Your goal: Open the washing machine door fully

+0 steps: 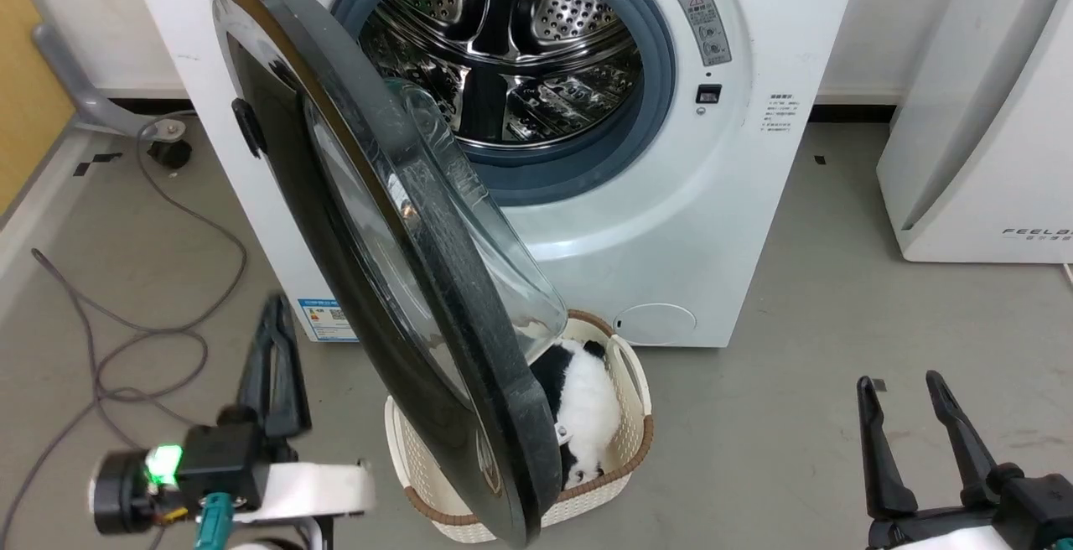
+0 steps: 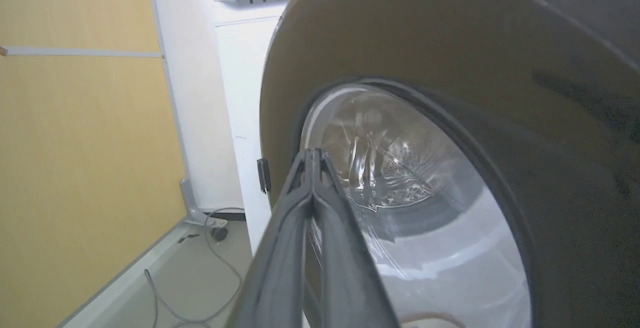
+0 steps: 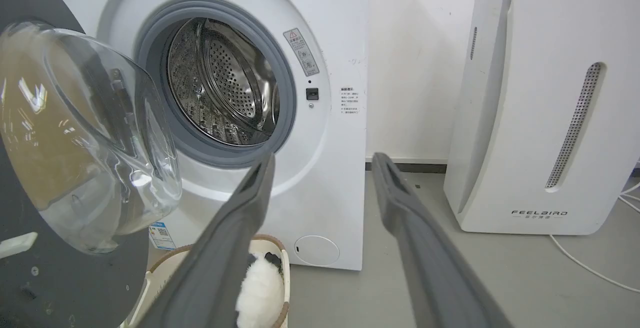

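Left gripper (image 2: 312, 154): jaws pressed together, nothing between them. In the left wrist view the tips sit over the outer face of the washing machine door (image 1: 469, 315), at the rim of its glass bowl (image 2: 390, 168). We can't tell whether they touch it. In the head view we see those fingers left of the door with floor showing between.

Right gripper (image 1: 905, 399): jaws spread wide, empty, low on the right, well apart from everything.

The door is swung out from the left side of the washing machine (image 1: 654, 223), nearly edge-on to the head camera. Its lower edge overhangs a woven basket (image 1: 630, 441) holding a black-and-white plush (image 1: 587, 407), on the floor just in front of the machine. Drum (image 1: 503, 55) and grey gasket (image 1: 658, 72) are fully exposed.

Room left of the door: open floor, loose grey cables (image 1: 151, 332), then a yellow panel (image 1: 25, 89). To the right we have bare floor up to the white FEELBIRD unit (image 1: 972, 114).
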Tool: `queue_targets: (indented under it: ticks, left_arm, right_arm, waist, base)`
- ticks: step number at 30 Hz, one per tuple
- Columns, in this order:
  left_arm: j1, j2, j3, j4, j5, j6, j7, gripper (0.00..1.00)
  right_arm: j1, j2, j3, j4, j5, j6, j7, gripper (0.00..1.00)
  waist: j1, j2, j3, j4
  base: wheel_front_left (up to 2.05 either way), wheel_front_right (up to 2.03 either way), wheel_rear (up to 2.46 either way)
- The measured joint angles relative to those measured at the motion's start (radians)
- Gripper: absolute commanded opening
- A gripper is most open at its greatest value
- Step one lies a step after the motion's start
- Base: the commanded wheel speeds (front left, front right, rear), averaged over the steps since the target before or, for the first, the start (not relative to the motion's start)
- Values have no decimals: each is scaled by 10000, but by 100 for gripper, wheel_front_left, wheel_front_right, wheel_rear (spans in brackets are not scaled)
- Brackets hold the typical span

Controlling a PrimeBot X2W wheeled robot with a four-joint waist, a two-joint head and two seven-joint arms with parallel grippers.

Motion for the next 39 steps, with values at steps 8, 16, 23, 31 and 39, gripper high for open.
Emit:
queue_targets:
  ticks: [8, 16, 23, 31, 39]
  left_arm:
    - [-218, 50, -1035, -2146, 403, -280, 0, 0]
    - [-404, 52, -2462, -3150, 658, -702, 0, 0]
    - [-388, 52, -3806, -3233, 711, -1174, 0, 0]
    - [-246, 31, -5072, -2663, 679, -1613, 0, 0]
    - [-136, -17, -5904, -1661, 573, -1778, 0, 0]
  right_arm:
    - [55, 2, 52, -29, 86, 0, 0, 100]
    - [79, 4, 159, -2, 86, 0, 0, 100]
    - [181, 4, 176, 79, 86, 0, 0, 100]
    - [180, 4, 169, 109, 86, 0, 0, 100]
    - [179, 6, 182, 157, 86, 0, 0, 100]
  waist:
    - [0, 0, -71, 60]
    - [0, 0, -127, 65]
    - [0, 0, -161, 132]
    - [0, 0, -187, 236]
    - [0, 0, -138, 206]
  base:
    - [0, 0, 0]
    - [0, 0, 0]
    - [0, 0, 0]
    - [0, 0, 0]
    - [0, 0, 0]
